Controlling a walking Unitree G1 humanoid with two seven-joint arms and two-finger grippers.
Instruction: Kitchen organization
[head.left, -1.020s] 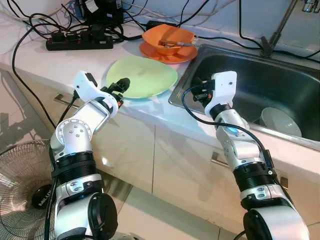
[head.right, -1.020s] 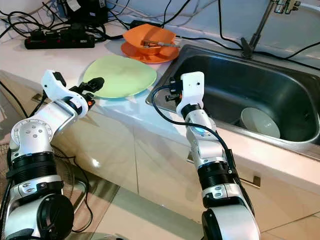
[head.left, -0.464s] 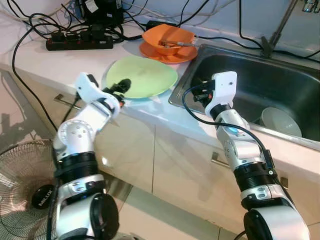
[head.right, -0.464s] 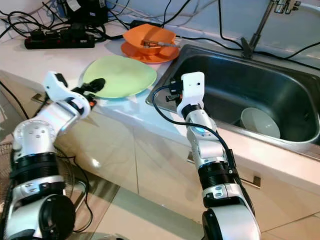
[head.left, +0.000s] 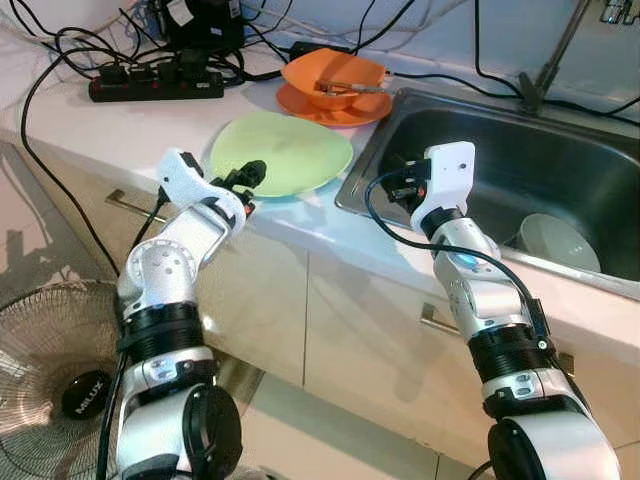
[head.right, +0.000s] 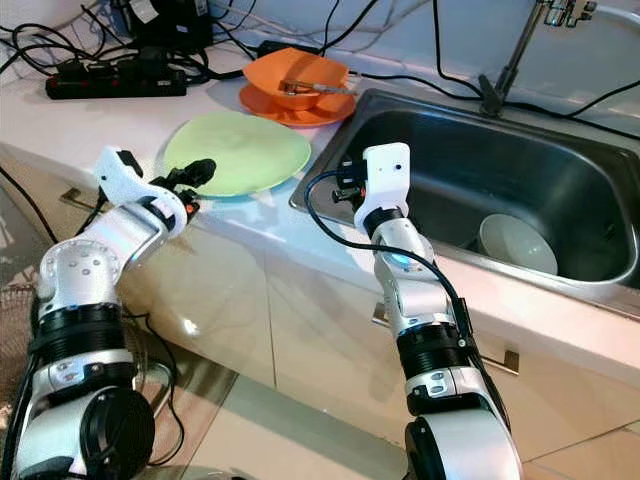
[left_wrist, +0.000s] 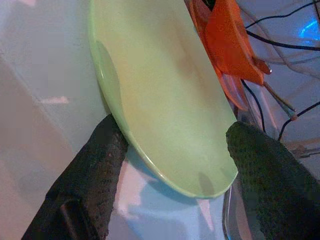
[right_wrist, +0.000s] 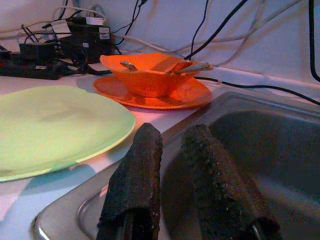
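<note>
Left end effector (head.left: 248, 180) held open at the near rim of the green plate (head.left: 285, 152) on the tabletop (head.left: 120, 125), right end effector (right_wrist: 170, 185) nearly closed and empty over the sink (head.left: 520, 160) edge, orange bowl (head.left: 335, 75) seen at 12 o'clock beyond the plate, white bowl (head.left: 560, 240) lying in the sink

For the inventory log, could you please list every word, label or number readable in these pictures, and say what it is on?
"MLUX", as far as it can be read: white letters on the black hub of the floor fan.
White label on the black adapter behind the power strip: print too small to read.
Nothing else legible.
</note>
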